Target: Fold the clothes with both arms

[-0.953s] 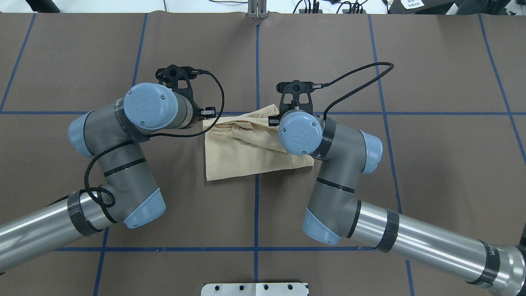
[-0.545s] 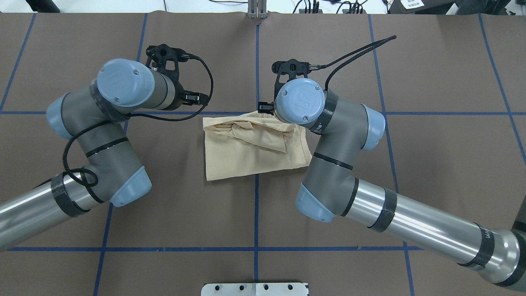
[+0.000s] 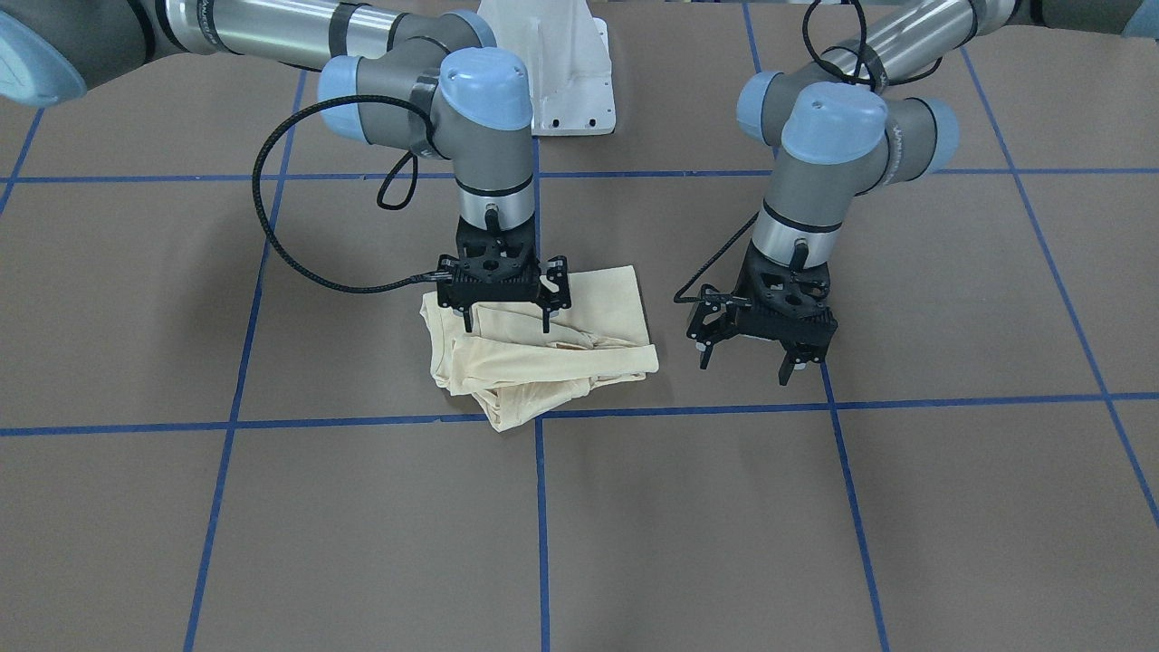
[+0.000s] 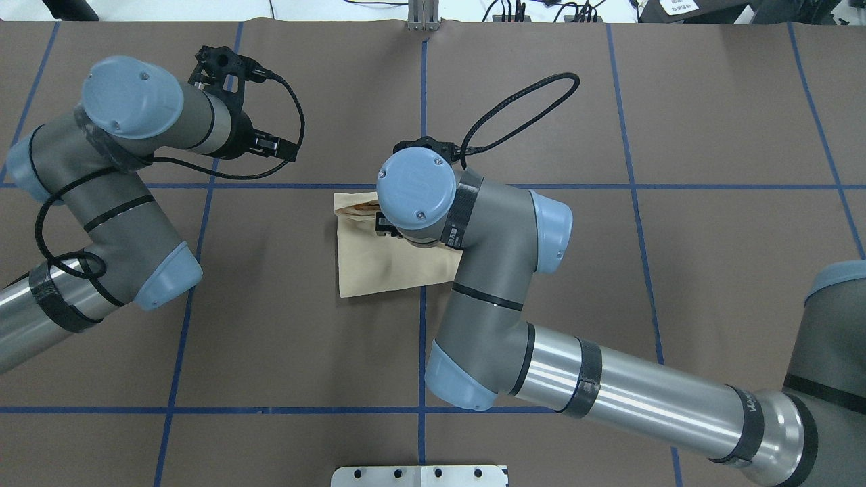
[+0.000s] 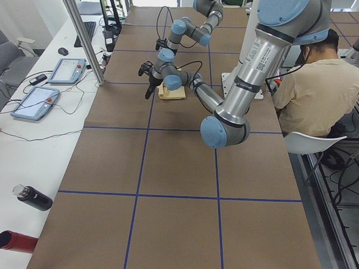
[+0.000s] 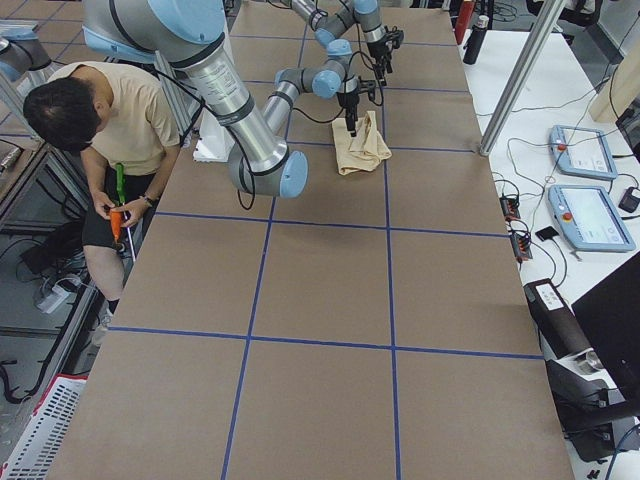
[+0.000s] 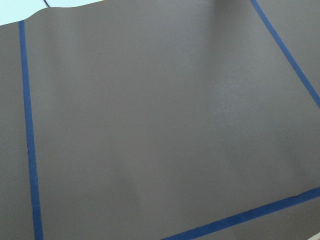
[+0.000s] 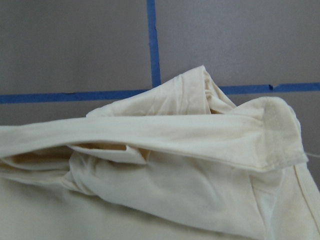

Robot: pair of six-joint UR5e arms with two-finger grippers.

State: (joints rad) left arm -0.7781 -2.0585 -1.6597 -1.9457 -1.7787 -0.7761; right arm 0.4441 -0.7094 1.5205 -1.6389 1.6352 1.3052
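The cream-yellow shirt point(image 3: 552, 358) lies as a rumpled folded bundle on the brown table, with loose folds along its far edge point(image 8: 175, 145). My right gripper point(image 3: 506, 324) hangs straight down over the bundle's robot-side part. It is open, its fingertips point(image 3: 468, 324) well above the cloth and nothing held. In the overhead view the right wrist hides that gripper and part of the shirt point(image 4: 379, 264). My left gripper point(image 3: 745, 360) is open and empty, above bare table beside the shirt's edge. The left wrist view shows only table.
Blue tape lines point(image 4: 422, 352) divide the brown table cover. The white pedestal base point(image 3: 563, 86) stands at the robot's side. A seated person point(image 5: 314, 89) is beside the table. Tablets point(image 5: 67, 70) and bottles point(image 5: 32, 197) lie on a side bench.
The right arm has swung leftward over the shirt's middle, and the cloth it raised a second ago lies rumpled. The left arm has drawn away to the left and farther from the shirt.
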